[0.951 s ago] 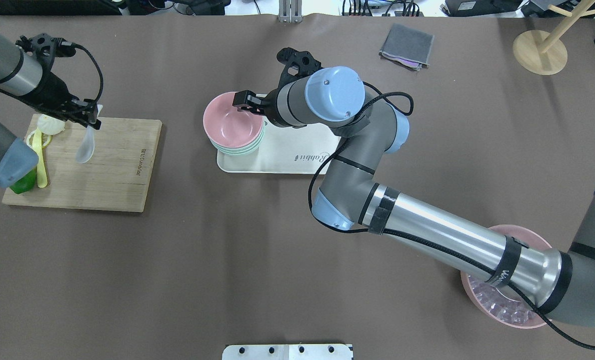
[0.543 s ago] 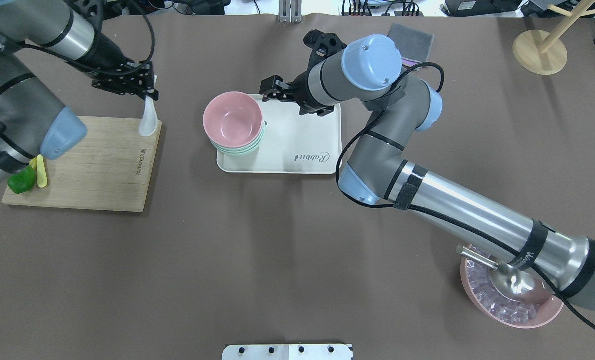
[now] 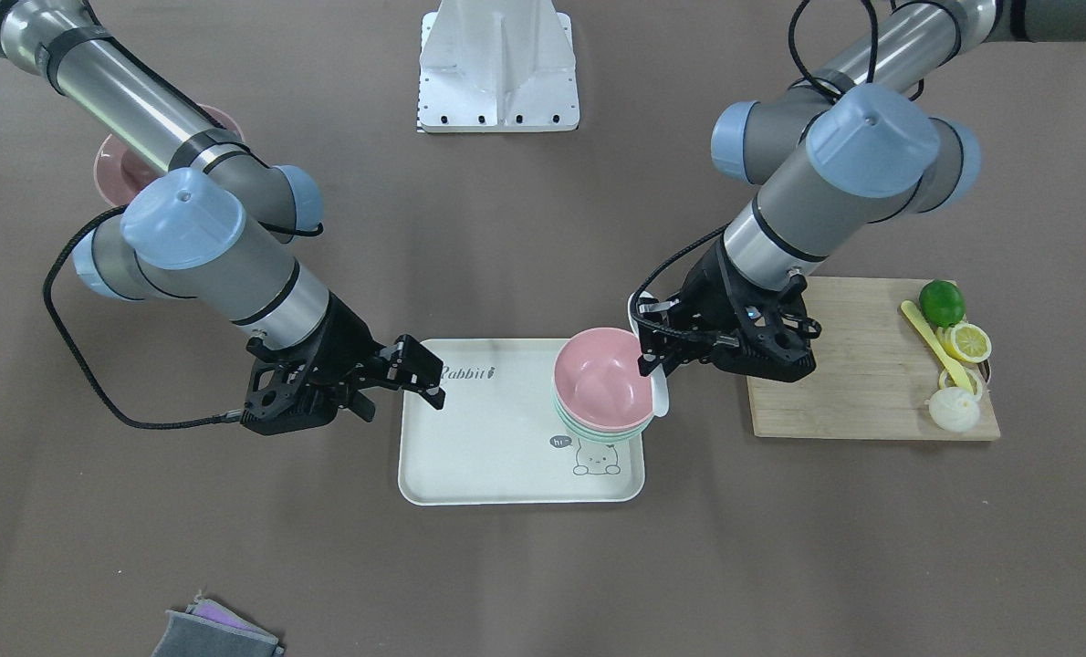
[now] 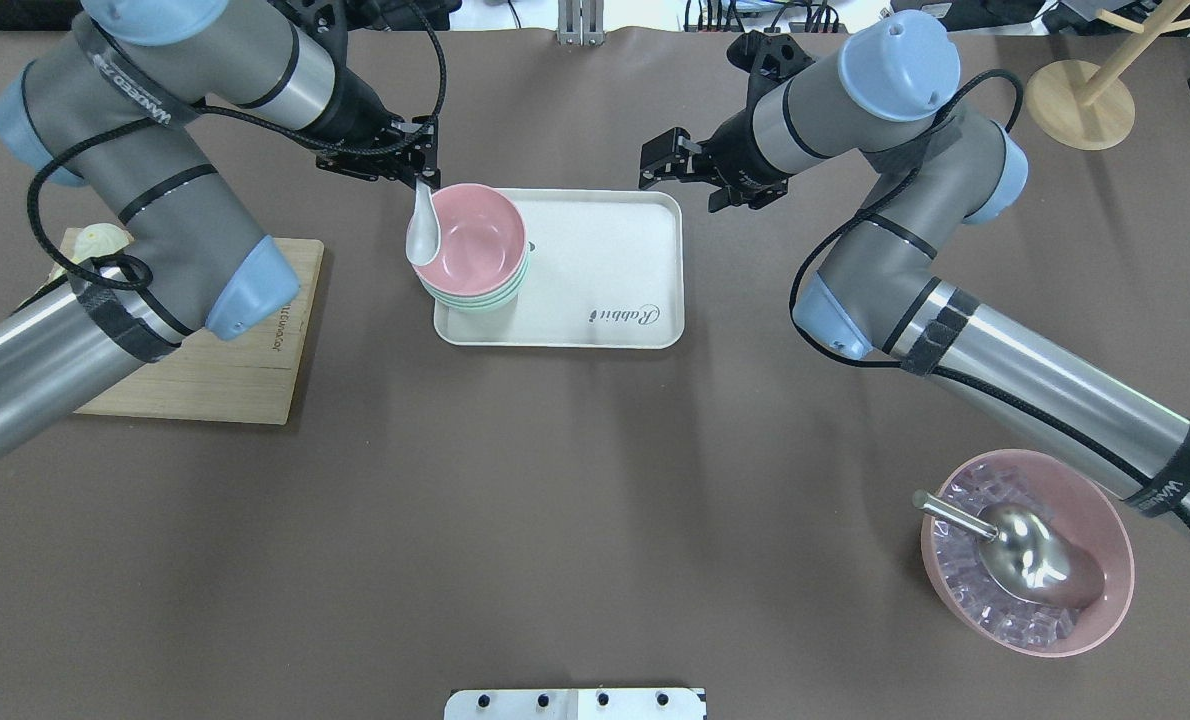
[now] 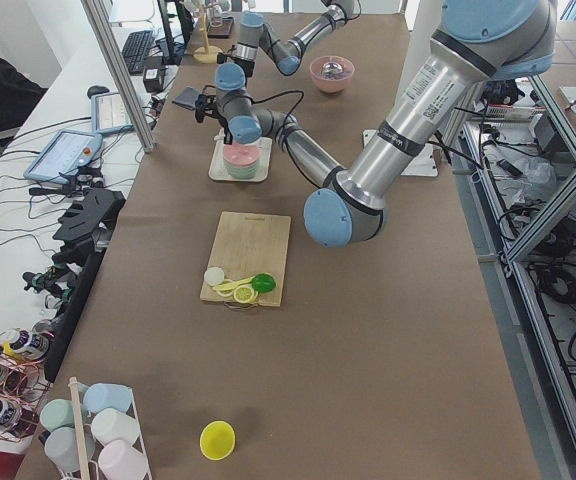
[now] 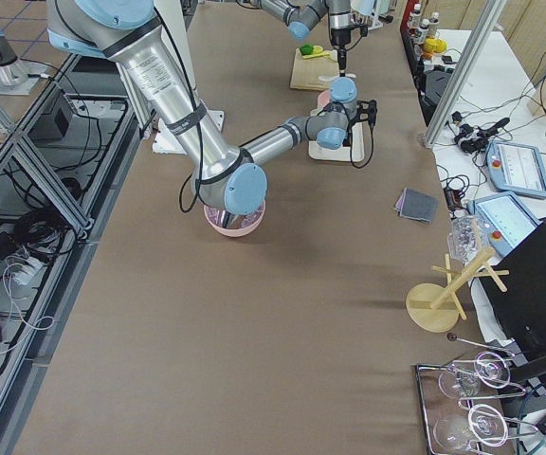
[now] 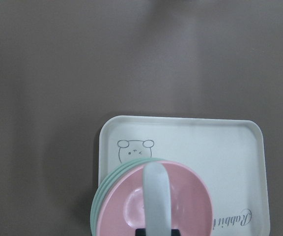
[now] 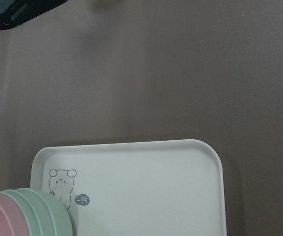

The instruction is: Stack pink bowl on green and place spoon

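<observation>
Pink bowl [image 4: 475, 240]: nested on top of a stack of green bowls [image 4: 478, 298], at the robot's left end of a white tray [image 4: 605, 270] printed with a bear. White spoon [image 4: 421, 232]: held by its handle end and hanging scoop-down over the pink bowl's rim on the side nearest the cutting board; the left wrist view shows it reaching over the bowl's inside, but whether it touches the bowl cannot be told. Left gripper [image 4: 424, 181]: fingers pinched on the spoon handle, poised just above the bowl's edge. Left arm: reaches in from the robot's left, elbow raised over the cutting board, wrist angled down toward the stack. Right gripper [image 3: 426, 372]: fingers spread apart and holding nothing, hovering at the tray's opposite end, well apart from the bowls. Right arm: folded at the elbow, forearm stretched across the table, wrist pointing toward the tray. Wooden cutting board [image 4: 245, 370]: beside the tray on the robot's left, carrying a lime [image 3: 942, 302], lemon slices [image 3: 970, 342] and a yellow spoon [image 3: 928, 336]. Pink dish [image 4: 1115, 600]: near the robot's right, holding ice and a metal scoop [image 4: 1030, 560]. Grey cloth [image 3: 214, 634]: folded, at the far side of the table.
</observation>
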You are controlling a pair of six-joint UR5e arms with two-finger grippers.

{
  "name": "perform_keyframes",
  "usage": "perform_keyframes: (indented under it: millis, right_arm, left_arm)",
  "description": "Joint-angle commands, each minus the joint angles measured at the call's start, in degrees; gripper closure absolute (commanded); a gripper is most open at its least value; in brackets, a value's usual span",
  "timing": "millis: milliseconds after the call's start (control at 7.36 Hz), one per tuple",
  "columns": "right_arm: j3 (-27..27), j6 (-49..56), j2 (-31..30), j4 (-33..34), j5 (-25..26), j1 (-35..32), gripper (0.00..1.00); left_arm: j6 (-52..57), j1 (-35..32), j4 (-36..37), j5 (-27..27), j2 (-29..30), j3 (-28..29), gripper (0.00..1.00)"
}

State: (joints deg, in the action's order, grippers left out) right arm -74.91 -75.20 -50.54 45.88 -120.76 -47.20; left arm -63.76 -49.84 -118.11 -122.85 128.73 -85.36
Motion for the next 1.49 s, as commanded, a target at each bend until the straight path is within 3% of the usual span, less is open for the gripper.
perform_keyframes:
  millis: [0, 136, 272, 407, 815, 951, 1086, 1222, 1358]
  right_arm:
    - [-0.1, 0.4, -0.4, 0.0, -0.7, -0.4, 0.0]
    - [-0.1, 0.4, -0.4, 0.0, -0.7, -0.5, 0.0]
    - [-0.1, 0.4, -0.4, 0.0, -0.7, -0.5, 0.0]
    - [-0.1, 0.4, -0.4, 0.0, -0.7, -0.5, 0.0]
    - [-1.4, 0.4, -2.2, 0.3, -1.7, -2.0, 0.0]
    - [-3.9, 1.2, -5.0, 3.7, -4.8, -5.6, 0.0]
    - [-7.3, 4.7, -8.7, 9.4, -7.8, -9.1, 0.0]
    - [-11.1, 11.5, -12.7, 17.1, -8.4, -12.8, 0.0]
    - [-12.9, 25.2, -16.8, 24.8, -8.4, -17.1, 0.0]
  left_arm:
    - [-0.1, 1.6, -4.1, 2.1, 0.0, 2.7, 1.0]
    - [-0.1, 2.0, -4.1, 2.1, 0.2, 2.7, 1.0]
    - [-0.1, 2.0, -4.1, 2.1, 0.3, 2.7, 0.38]
    - [-0.1, 2.0, -4.5, 2.1, 0.4, 2.2, 0.01]
    - [-2.6, 1.1, -4.8, 2.1, 0.7, 0.4, 0.02]
    - [-2.8, -1.6, -4.1, 1.9, -2.1, -2.6, 0.02]
    - [-2.0, -5.3, -3.8, 1.1, -7.7, -5.6, 0.02]
    - [1.8, -10.1, -1.0, -3.2, -9.1, -5.5, 0.02]
    - [12.2, -14.3, 3.5, -4.3, -11.1, -6.6, 0.02]
